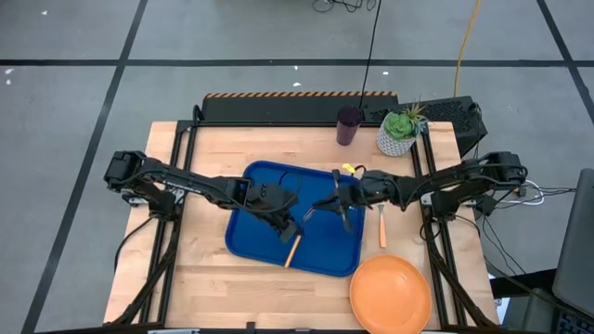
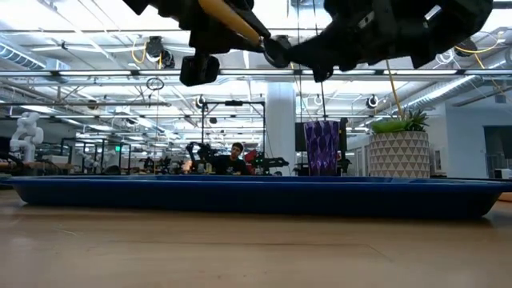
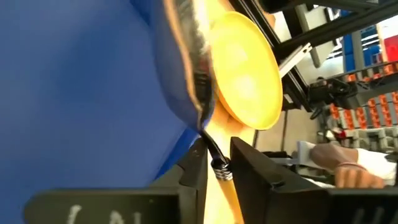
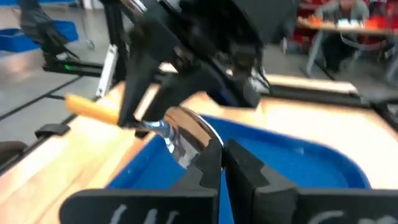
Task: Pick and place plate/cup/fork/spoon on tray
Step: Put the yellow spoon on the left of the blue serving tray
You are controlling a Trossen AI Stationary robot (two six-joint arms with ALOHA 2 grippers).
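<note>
**Midair, a spoon between both grippers over the blue tray**

Aloft above the tray (image 1: 269, 186), the spoon (image 1: 295, 239) hangs clear of the plastic, its orange handle pointing toward about 7 o'clock and its silver bowl toward 1 o'clock in the high view. The left gripper (image 1: 290, 229) has its fingers slightly open around the spoon's neck, where the metal meets the handle; its wrist view shows that stem between both dark fingers (image 3: 194, 171), with a gap between them. The right gripper (image 1: 316, 210) meets it from the 3 o'clock side, its fingertips closed on the edge of the spoon's bowl (image 4: 186, 138).

Outward from there, the fork (image 1: 381, 225) lies on the wooden table (image 1: 195, 278) just beyond the tray's 3 o'clock edge, tines toward 12. The plate (image 1: 390, 293) sits at the table's 5 o'clock corner, near the tray. The cup (image 1: 349, 124) stands at the 12 o'clock edge, with a potted succulent (image 1: 400, 131) beside it.
</note>
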